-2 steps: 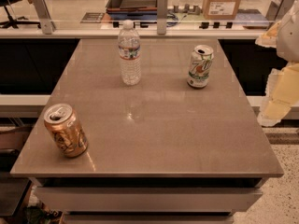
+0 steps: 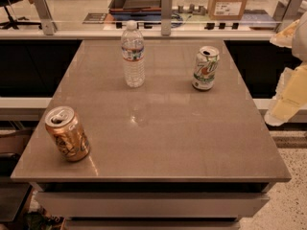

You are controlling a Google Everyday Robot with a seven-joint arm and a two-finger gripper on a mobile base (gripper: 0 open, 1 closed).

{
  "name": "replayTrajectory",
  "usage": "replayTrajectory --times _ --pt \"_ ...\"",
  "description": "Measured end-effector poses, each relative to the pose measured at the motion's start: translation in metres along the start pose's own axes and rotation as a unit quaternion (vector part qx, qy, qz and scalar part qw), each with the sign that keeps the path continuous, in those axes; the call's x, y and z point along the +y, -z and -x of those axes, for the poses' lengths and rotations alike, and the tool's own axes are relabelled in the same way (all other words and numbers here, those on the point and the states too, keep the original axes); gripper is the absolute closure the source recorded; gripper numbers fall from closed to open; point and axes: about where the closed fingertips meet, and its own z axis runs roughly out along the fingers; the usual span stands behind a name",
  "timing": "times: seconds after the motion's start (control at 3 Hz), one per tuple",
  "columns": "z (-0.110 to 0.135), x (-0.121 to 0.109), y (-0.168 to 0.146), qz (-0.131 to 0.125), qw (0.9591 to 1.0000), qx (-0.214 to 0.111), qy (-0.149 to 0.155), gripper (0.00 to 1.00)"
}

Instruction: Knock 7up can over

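The 7up can (image 2: 205,68) stands upright on the table (image 2: 163,143), far right. We judge it light, thin-walled, easily tipped by a push near its top. The gripper (image 2: 290,97) hangs beyond the table's right edge; it is open.

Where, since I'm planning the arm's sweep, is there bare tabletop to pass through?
The table is bare across its middle and front right, from the orange-brown can to the right edge. A gap also lies between the water bottle and the 7up can, and a strip right of that can. Nothing is crowded. The gripper hangs beyond the right edge.
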Motion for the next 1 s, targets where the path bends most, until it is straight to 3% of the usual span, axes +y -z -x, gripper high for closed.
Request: replayTrajectory --times 0.33,0.67,1.0 --pt "0.002 -0.022 -0.012 -0.018 0.9967 -0.060 -0.051 0.00" --pt "0.005 -0.031 -0.035 -0.029 0.9844 -0.133 -0.112 0.00" --pt "0.009 -0.037 -0.061 -0.042 0.9629 -0.203 -0.173 0.00"
